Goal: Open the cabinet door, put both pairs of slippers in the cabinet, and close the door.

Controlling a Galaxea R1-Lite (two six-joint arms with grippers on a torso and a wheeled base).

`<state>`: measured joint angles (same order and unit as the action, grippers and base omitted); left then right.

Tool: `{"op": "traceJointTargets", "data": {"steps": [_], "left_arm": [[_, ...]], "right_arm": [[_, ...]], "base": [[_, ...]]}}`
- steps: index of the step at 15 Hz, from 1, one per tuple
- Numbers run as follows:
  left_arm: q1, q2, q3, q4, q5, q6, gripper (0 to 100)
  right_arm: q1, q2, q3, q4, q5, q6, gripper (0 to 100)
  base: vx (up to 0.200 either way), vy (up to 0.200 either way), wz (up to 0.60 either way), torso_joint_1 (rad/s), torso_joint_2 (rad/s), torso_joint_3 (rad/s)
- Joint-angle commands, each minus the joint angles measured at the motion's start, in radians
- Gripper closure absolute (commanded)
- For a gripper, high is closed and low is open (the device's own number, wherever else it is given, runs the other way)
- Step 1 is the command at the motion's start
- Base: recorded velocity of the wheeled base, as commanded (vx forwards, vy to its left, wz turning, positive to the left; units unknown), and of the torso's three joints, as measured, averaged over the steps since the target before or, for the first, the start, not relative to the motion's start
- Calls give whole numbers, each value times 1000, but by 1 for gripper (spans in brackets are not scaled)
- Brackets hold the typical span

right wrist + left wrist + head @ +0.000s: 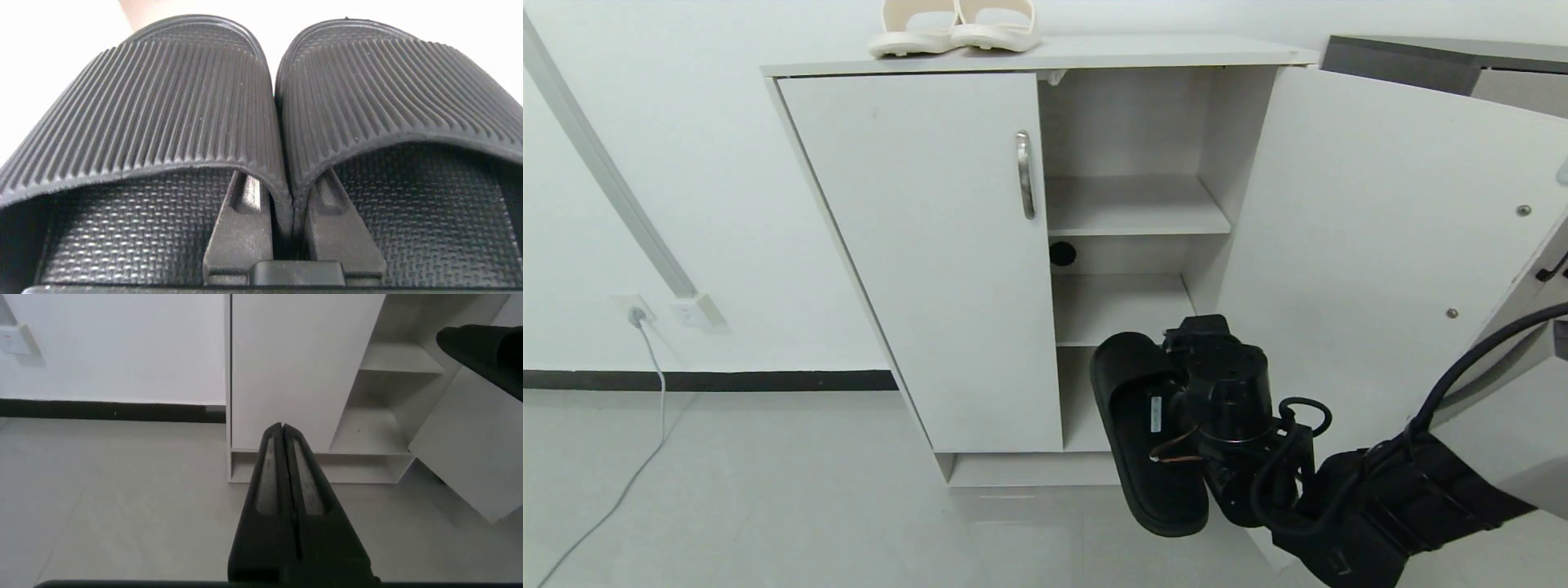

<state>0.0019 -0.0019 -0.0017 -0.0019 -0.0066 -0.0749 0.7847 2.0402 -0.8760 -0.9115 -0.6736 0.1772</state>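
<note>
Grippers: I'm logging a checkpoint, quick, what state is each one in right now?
Left gripper: closed, holding nothing.
Right gripper: closed on the pair of black slippers.

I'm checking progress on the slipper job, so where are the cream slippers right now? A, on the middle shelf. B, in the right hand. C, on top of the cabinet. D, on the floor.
C: the cream slippers rest on the cabinet top, and the right hand is shut on the black slippers instead.
</note>
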Motion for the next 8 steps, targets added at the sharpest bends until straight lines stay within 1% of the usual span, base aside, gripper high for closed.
{"op": "traceJointTargets", "data": {"steps": [1,4,8], "left_arm": [[0,3,0,0,0,0,100],[0,3,0,0,0,1,100],[0,3,0,0,0,0,100]], "right_arm": [[2,26,-5,0,2,5,100],[1,112,-57,-7,5,16,100],[-41,216,-153,-21,2,24,100]], "base": [[0,0,0,0,0,0],[0,0,0,0,0,0],[0,0,0,0,0,0]]}}
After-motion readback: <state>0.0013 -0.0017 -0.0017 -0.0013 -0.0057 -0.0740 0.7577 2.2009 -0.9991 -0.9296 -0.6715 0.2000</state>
